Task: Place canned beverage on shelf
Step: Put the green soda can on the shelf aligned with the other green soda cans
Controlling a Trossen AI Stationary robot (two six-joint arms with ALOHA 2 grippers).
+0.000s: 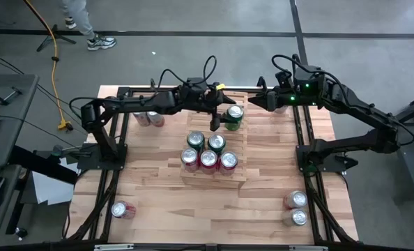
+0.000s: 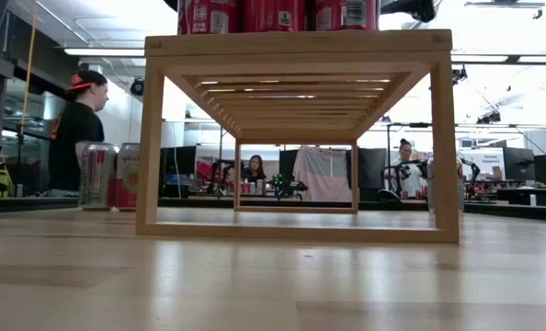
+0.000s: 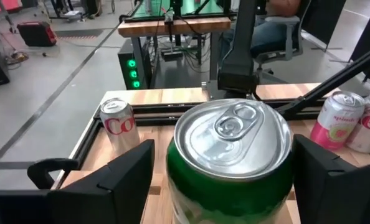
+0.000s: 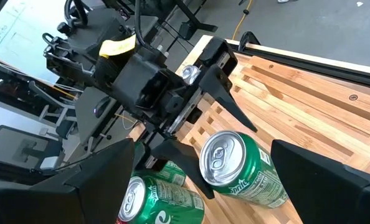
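Note:
A green canned beverage (image 3: 232, 155) stands upright on the far part of the top of the pale-wood slatted shelf (image 1: 245, 150). My left gripper (image 1: 224, 116) reaches in level from the table's left. It is open, with one finger (image 3: 119, 180) on each side of the can, and bare wood shows between that finger and the can. Several more green and red cans (image 1: 208, 152) stand on the near part of the shelf's top. My right gripper (image 1: 257, 102) waits open above the table's far right and touches nothing.
Loose cans stand at the far left (image 1: 150, 118) and the near right (image 1: 296, 208), and one stands at the near left (image 1: 122, 209). In the low view the shelf frame (image 2: 296, 138) fills the middle. People sit in the room behind.

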